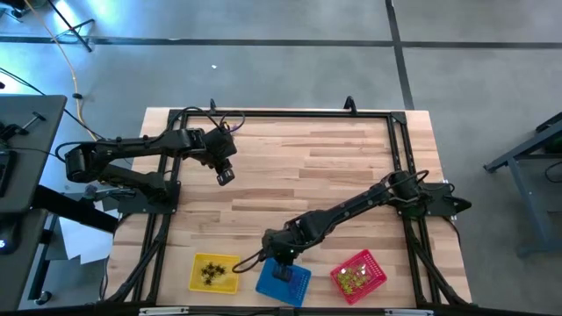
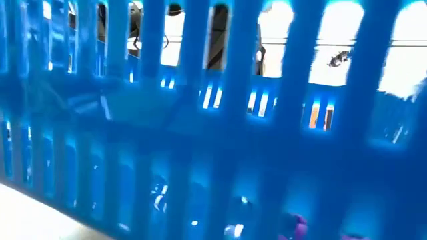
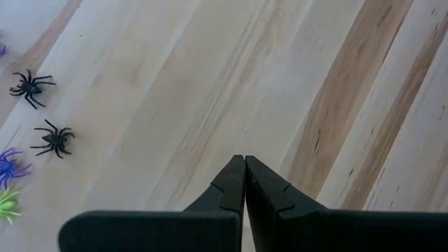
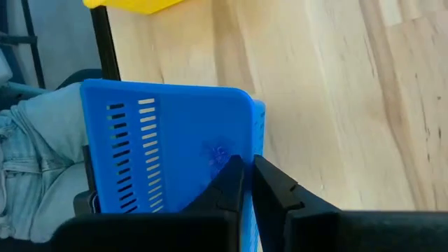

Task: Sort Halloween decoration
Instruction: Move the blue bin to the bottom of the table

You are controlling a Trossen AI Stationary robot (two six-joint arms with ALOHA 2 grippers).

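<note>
My right gripper hangs over the blue basket at the table's near edge. Its fingers are shut but for a slit, with nothing between them. A faint purple Halloween decoration lies inside the basket just past the fingertips. More purple ones show through the basket's wall in the low view. My left gripper waits shut above bare wood at the far left. Two black spiders, a purple one and a green one lie on the table near it.
A yellow basket holding black spiders stands left of the blue one. A red basket holding yellow-green ones stands to its right. A person's legs in jeans show beyond the table's near edge. Bare wood fills the table's middle.
</note>
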